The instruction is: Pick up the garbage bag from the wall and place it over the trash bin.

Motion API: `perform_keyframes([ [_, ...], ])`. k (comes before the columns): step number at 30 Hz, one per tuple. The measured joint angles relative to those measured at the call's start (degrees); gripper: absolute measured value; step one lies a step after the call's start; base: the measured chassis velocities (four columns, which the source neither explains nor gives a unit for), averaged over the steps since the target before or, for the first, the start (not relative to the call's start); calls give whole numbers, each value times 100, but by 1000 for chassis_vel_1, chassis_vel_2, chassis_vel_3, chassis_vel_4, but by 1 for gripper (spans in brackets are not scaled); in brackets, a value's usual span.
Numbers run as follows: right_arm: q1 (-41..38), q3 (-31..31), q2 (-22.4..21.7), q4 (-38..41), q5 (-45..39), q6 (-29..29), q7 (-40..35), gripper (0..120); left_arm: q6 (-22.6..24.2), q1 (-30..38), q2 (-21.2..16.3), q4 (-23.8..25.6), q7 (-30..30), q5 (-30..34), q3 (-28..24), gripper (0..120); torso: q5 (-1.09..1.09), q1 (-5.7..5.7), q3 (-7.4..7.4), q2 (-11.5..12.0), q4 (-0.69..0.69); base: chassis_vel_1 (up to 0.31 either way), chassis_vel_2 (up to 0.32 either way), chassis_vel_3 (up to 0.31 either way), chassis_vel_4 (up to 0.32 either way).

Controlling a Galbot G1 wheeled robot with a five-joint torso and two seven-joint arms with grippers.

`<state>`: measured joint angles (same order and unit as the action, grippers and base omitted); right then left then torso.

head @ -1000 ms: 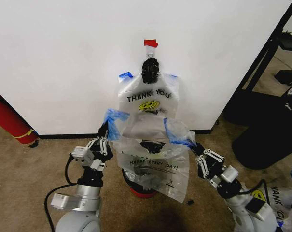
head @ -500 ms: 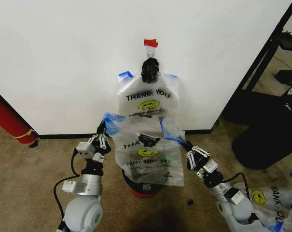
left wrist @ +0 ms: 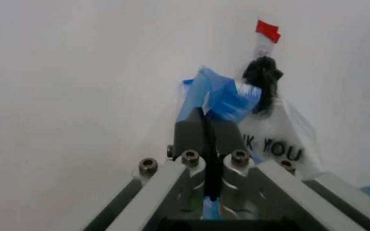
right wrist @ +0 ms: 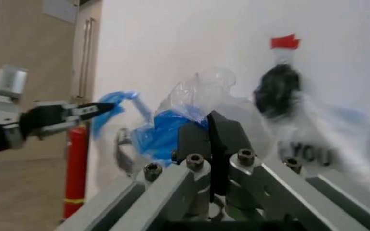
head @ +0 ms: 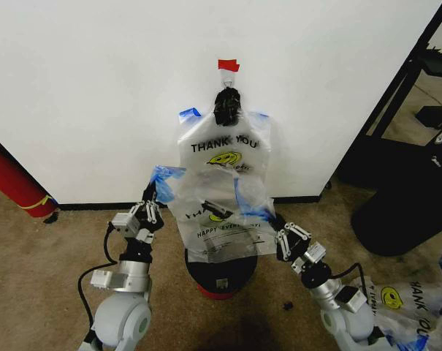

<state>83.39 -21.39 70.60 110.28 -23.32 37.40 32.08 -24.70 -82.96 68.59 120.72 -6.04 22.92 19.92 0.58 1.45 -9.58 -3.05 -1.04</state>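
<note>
Both grippers, left and right, pinch the garbage bag, which hides only part of the trash bin.

The right tool has its jaws pressed together on a blue handle of the bag, with crumpled clear plastic rising just above the fingertips. Farther off, the left tool pinches the bag's other blue handle. Behind them is the white wall, bearing a piece of red tape. Just below the tape hangs a dark knot of more bags, one printed "YOU". A red cylinder stands by the wall.
</note>
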Motion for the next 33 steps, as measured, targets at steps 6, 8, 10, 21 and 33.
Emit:
perform_keyframes([
  [6,160,266,196,-25,220,13,242,0,-290,-280,-104,-69,59,-468,59,0,1,-1,0,0,1,0,0,0,0],
  [8,163,352,302,-154,344,46,270,0,-394,-402,-146,-94,82,-691,72,0,1,-1,0,0,1,0,0,0,0],
  [10,156,379,350,-255,420,80,274,0,-442,-471,-181,-97,98,-787,68,0,1,-1,0,0,1,0,0,0,0],
  [21,276,-41,-171,-694,601,227,176,0,-522,-1067,-928,-132,-105,-1276,-364,0,-1,-1,0,0,2,0,0,0,0],
  [33,1419,-600,-1291,35,446,356,291,0,-293,-1497,-1684,242,-550,-2419,-506,0,0,-1,0,-1,0,0,0,0,0],
])
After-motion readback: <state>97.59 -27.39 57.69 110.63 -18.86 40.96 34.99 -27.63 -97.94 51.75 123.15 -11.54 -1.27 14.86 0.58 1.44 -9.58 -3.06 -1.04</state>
